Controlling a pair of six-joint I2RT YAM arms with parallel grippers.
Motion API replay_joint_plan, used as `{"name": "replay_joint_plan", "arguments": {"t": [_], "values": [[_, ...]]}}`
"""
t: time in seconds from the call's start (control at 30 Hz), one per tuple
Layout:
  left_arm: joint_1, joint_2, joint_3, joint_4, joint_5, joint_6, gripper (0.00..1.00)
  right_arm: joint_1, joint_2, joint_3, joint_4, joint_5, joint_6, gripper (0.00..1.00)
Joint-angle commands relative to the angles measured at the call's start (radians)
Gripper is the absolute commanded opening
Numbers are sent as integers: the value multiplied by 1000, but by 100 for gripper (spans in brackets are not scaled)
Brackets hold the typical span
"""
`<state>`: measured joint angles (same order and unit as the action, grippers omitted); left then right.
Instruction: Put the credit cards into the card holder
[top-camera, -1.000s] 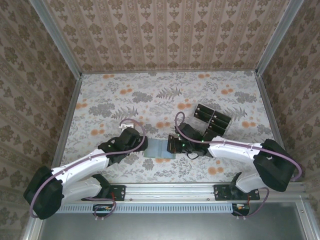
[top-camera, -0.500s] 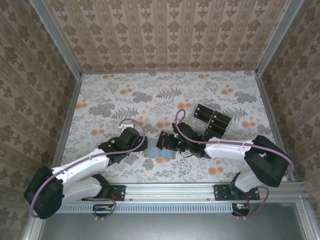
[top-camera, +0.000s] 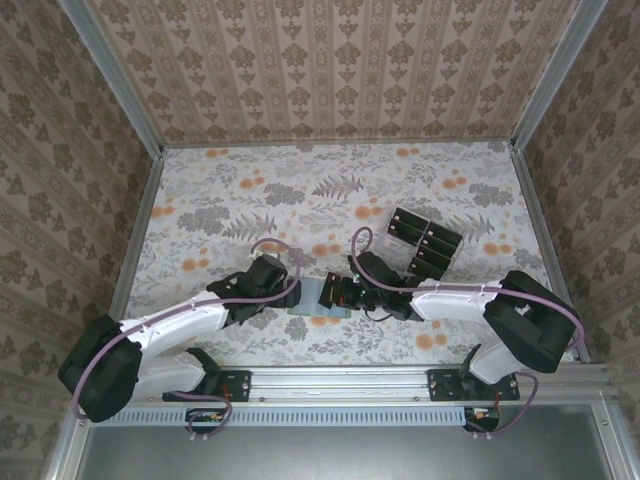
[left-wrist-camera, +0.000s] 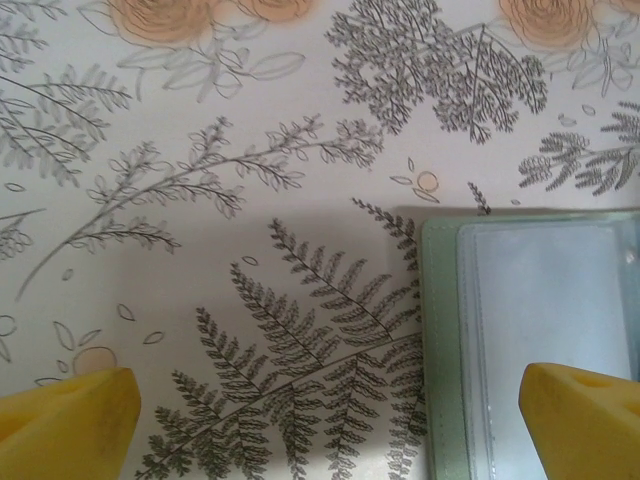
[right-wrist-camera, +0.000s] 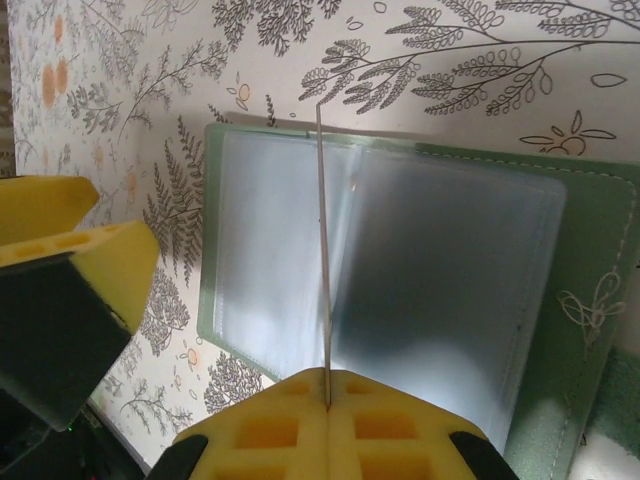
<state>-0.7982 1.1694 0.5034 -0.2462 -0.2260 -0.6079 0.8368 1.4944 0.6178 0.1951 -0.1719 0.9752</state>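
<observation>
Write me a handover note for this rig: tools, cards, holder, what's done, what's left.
Left tool: open, gripping nothing, low with one finger over the holder and the other beside it.
Right tool: shut on one card, held edge-on over the open holder.
Holder: lies open between the tools; the sleeves in view look empty.
Other cards: black, grouped to the holder's far right.
Done: one card picked up.
Left: slide it into a sleeve, then fetch the rest.
</observation>
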Motion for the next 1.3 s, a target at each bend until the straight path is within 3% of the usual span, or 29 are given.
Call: {"name": "replay_joint_plan", "arguments": {"t": [0.0,0.2,0.43,0.63,0.93,1.27], "values": [[-19,21,39,7,18,27,100,-26,25,-12,3,-54,-51,0],[-42,66,56,21,23,28,100,-58,57,-13,18,-96,-83,0],[-67,113,78,-42,-90,7,100,-64,64,-1,27,-118,-99,0],[-74,151,68,-31,-114,2,100,-66,32,11,37,-143,-91,0],[-79,180,52,-17,-136,-15,100,-66,-64,13,23,-127,-79,0],[-78,174,58,-53,-175,-29,100,-66,-55,-22,90,-101,-55,0]]}}
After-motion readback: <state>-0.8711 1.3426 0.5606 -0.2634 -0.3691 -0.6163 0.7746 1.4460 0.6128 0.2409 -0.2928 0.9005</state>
